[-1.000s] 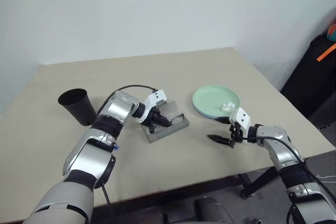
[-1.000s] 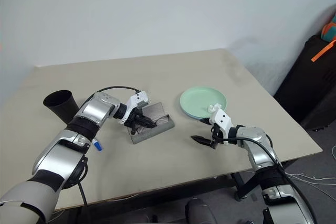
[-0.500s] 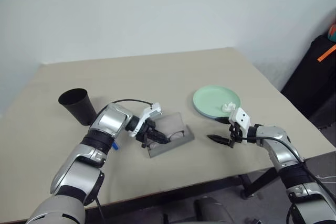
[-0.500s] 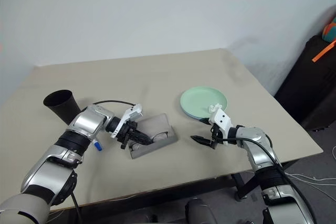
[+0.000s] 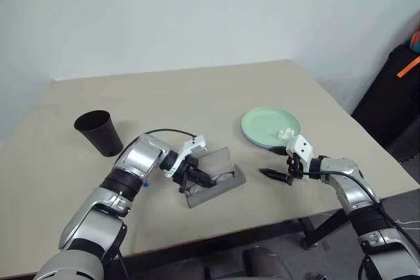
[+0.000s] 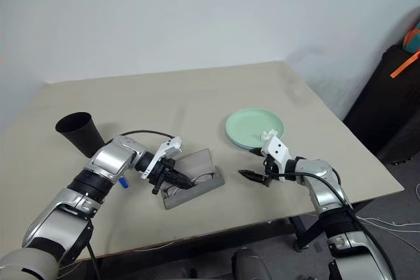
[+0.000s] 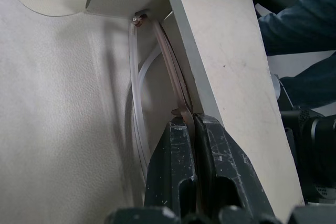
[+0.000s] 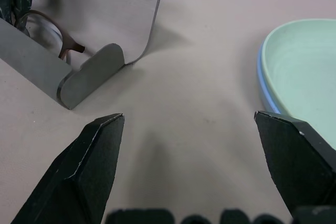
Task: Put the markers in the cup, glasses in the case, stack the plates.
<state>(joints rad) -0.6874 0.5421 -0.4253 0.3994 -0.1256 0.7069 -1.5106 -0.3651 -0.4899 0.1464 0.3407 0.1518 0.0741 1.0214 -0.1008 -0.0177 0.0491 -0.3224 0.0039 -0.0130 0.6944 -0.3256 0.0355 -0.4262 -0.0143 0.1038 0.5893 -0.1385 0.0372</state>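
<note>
Drawn back, left fingers [image 7: 195, 121] pinch the glasses [image 8: 50, 38] inside the case [image 5: 216, 185]; right fingers [image 8: 92, 153] gape, empty.

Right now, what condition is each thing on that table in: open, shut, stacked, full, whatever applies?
Case: open, lid raised.
Glasses: lying inside the case.
Plates: stacked, green on blue, a crumpled tissue on top.
Cup: upright; contents hidden.
Marker: blue end showing beside the left arm, on the table.
Left tool: shut, tips in the case.
Right tool: open, holding nothing.
</note>
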